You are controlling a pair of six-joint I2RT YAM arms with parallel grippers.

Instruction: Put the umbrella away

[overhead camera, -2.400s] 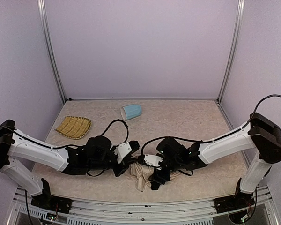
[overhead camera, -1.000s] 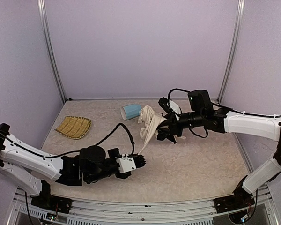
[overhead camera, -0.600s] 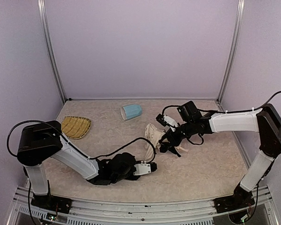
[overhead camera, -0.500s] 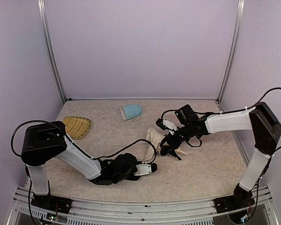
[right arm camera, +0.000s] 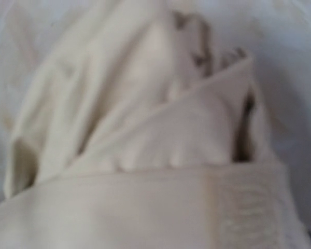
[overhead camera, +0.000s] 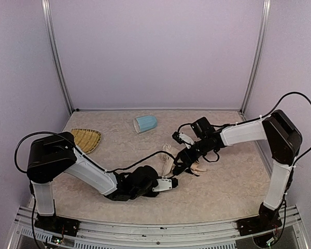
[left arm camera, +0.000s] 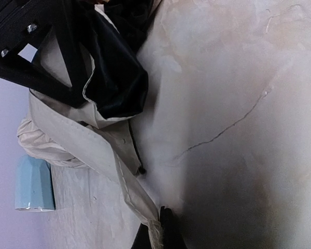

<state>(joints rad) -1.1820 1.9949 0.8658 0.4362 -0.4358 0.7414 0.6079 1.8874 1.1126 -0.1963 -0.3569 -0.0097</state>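
We are judging this to be the bundling step: the umbrella (overhead camera: pixel 169 157) is lying crumpled at mid-table, not yet rolled tight or strapped. Our left gripper (overhead camera: pixel 173 181), reaching low from the near left, is pinching shut on a cream strip (left arm camera: pixel 88 148) of it, which is running up into the loose folds and black lining (left arm camera: pixel 116 78). Our right gripper (overhead camera: pixel 181 167) is hanging right at the fabric from the far right. Its camera is showing only cream cloth, and its jaws are standing open, but we cannot tell whether they are holding anything. Next we are likely needing to gather the folds into a tight roll and draw the strip round them, with both claws crowding just beside each other. The mug (overhead camera: pixel 145 123), lying on its side farther back, and the tray (overhead camera: pixel 86 139) at far left are sitting well apart, blocking nothing.
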